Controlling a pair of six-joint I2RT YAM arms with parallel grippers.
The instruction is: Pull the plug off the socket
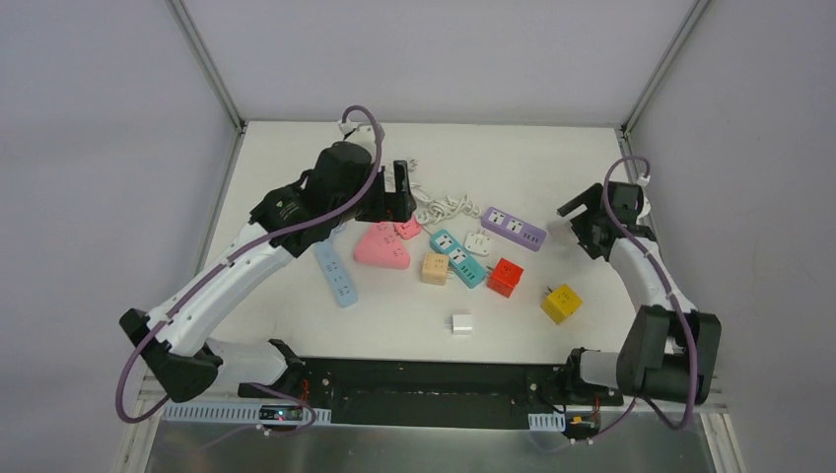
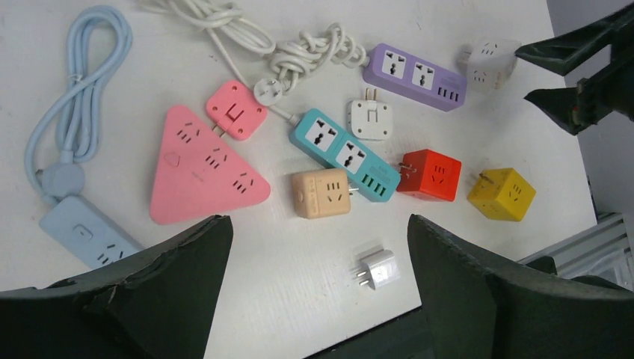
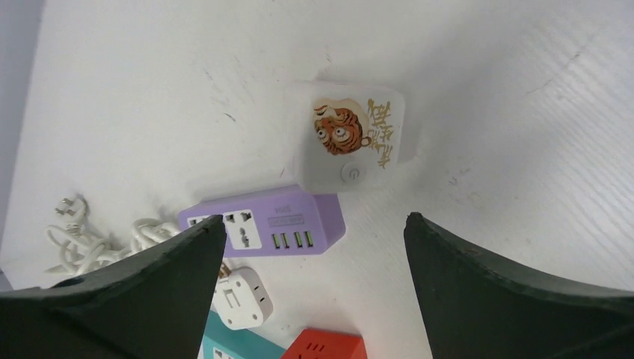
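Your left gripper [image 2: 314,219] stands wide open over the smooth white tabletop [image 1: 552,158] with nothing between its matte black fingers. Your right gripper [image 3: 314,218] is spread just as wide and equally empty, hanging above the plug. That plug is a translucent white plastic cube adapter printed with a tiger face and a round power button [image 3: 359,138]. It lies flat on the table just beside one end of the glossy lilac rectangular power strip [image 3: 262,228], and no part of it sits in the strip's sockets. Left of the strip you have a white square adapter with brass prongs [image 2: 371,120] and a teal oblong strip with two sockets and a row of USB ports [image 2: 340,153]. A beige rounded cube adapter [image 2: 321,193] rests against the teal strip's near end. A red cube adapter [image 2: 430,174] sits just beside that end, its prongs facing the strip, and a yellow cube adapter [image 2: 502,194] lies beyond the red one. A small silvery-white two-pin plug [image 2: 376,268] lies alone nearer the arm bases. Further left is a salmon-pink triangular strip with rounded corners [image 2: 198,168], with a matching pink square adapter [image 2: 235,111] at its upper edge. You also have a pale blue slim strip [image 2: 86,232] with its looped blue cable [image 2: 78,90], and a knotted white cord [image 2: 299,56] at the far side.
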